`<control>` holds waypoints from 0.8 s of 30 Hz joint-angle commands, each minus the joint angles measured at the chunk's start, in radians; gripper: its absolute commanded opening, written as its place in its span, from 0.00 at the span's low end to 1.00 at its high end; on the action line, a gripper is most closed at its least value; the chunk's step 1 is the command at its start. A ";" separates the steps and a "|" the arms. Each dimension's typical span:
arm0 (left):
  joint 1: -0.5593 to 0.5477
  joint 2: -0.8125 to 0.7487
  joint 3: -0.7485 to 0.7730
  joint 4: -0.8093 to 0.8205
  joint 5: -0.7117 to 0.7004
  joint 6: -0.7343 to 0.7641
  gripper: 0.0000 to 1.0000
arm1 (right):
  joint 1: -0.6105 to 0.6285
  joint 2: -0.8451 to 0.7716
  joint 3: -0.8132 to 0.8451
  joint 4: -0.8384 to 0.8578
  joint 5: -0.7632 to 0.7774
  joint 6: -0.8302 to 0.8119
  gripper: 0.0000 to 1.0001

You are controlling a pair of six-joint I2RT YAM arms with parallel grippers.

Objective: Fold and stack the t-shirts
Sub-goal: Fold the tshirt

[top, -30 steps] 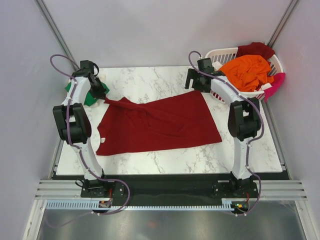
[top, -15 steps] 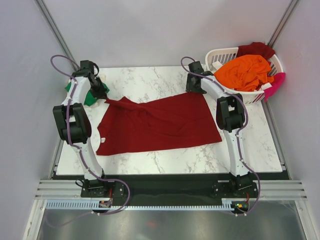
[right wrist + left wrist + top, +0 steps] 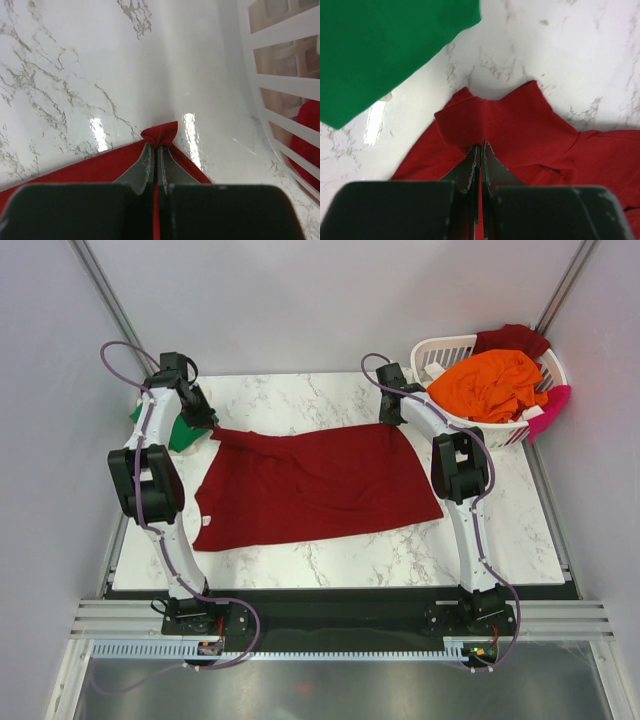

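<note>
Top view, large shirt: the large dark red cloth t-shirt (image 3: 315, 485) lies spread over the middle of the white marble-patterned table top (image 3: 330, 555). Its far edge runs nearly straight from one gripper to the other.
Top view, left gripper: the left gripper (image 3: 212, 429) holds the shirt's far left corner up off the table.
Top view, right gripper: the right gripper (image 3: 394, 424) is down on the far right corner, near the basket.
Top view, green shirt: a bright green cloth t-shirt (image 3: 180, 436) lies at the table's far left edge, partly hidden by the left arm.
Top view, basket: the white slotted plastic laundry basket (image 3: 437, 347) stands at the far right corner. A crumpled orange cloth t-shirt (image 3: 490, 380) lies on top, a smaller dark red cloth t-shirt (image 3: 512, 338) is at the far rim, and a pink cloth t-shirt (image 3: 556, 405) hangs over the right side.
Left wrist, grip: the fingers are pressed together, pinching a raised fold of the large dark red shirt (image 3: 520, 130).
Left wrist, surroundings: the green shirt (image 3: 380, 45) fills the upper left, apart from the red one, with bare marble between them.
Right wrist, grip: the jaws are pressed together on the shirt's pointed corner (image 3: 160, 134), and a small tip of cloth pokes out past the fingertips.
Right wrist, basket: the basket wall (image 3: 280, 35) curves down the right side, near the corner but apart from it. Red cloth shows through a lower slot.
</note>
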 commanded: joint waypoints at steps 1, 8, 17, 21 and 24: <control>-0.019 0.045 0.123 0.016 0.046 0.054 0.02 | -0.002 -0.038 -0.014 -0.038 0.037 -0.018 0.00; -0.105 0.152 0.336 0.015 0.043 0.126 0.02 | -0.022 -0.098 -0.002 -0.041 0.015 -0.055 0.00; -0.149 0.085 0.284 0.012 0.001 0.146 0.02 | -0.040 -0.225 -0.060 0.007 -0.090 -0.052 0.00; -0.149 0.010 0.250 0.007 -0.009 0.155 0.02 | -0.040 -0.294 -0.112 0.004 -0.075 -0.052 0.00; -0.149 -0.073 0.185 0.006 -0.014 0.150 0.02 | -0.042 -0.349 -0.182 0.004 -0.075 -0.054 0.00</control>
